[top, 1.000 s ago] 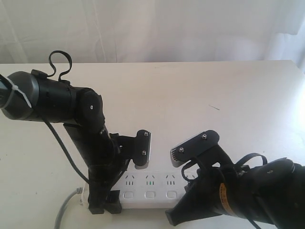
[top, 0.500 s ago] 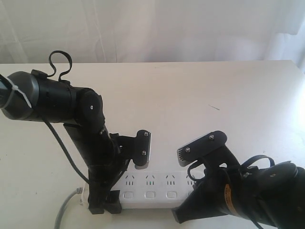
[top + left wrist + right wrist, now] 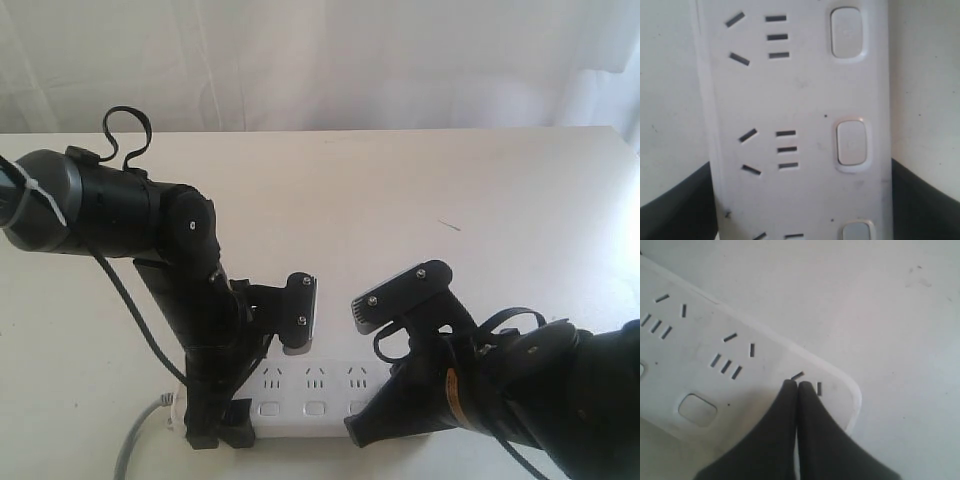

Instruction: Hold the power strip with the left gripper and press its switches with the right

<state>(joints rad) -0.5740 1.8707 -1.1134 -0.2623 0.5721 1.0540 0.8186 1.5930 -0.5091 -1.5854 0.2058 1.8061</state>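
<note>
The white power strip (image 3: pixel 312 392) lies near the table's front edge, with its grey cord (image 3: pixel 135 445) trailing left. My left gripper (image 3: pixel 802 200) is shut on it, with one black finger (image 3: pixel 677 205) against each long side at the cord end. Three switches (image 3: pixel 852 142) show in that view. The left arm (image 3: pixel 190 300) hides the clamp in the exterior view. My right gripper (image 3: pixel 797 385) is shut, its tips over the last socket set at the strip's (image 3: pixel 740 365) free end. One switch (image 3: pixel 697 410) shows beside it; the end switch is hidden. The right arm (image 3: pixel 480 400) covers that end.
The strip sits on a white table (image 3: pixel 450 180) that runs far back and right. A small dark mark (image 3: pixel 450 226) lies on the table. A white curtain (image 3: pixel 320 60) closes the back. The left arm's looped cable (image 3: pixel 128 130) stands above it.
The right arm swung a little right, then came back left and now covers more of the strip's right part. The left arm and the strip have not moved.
</note>
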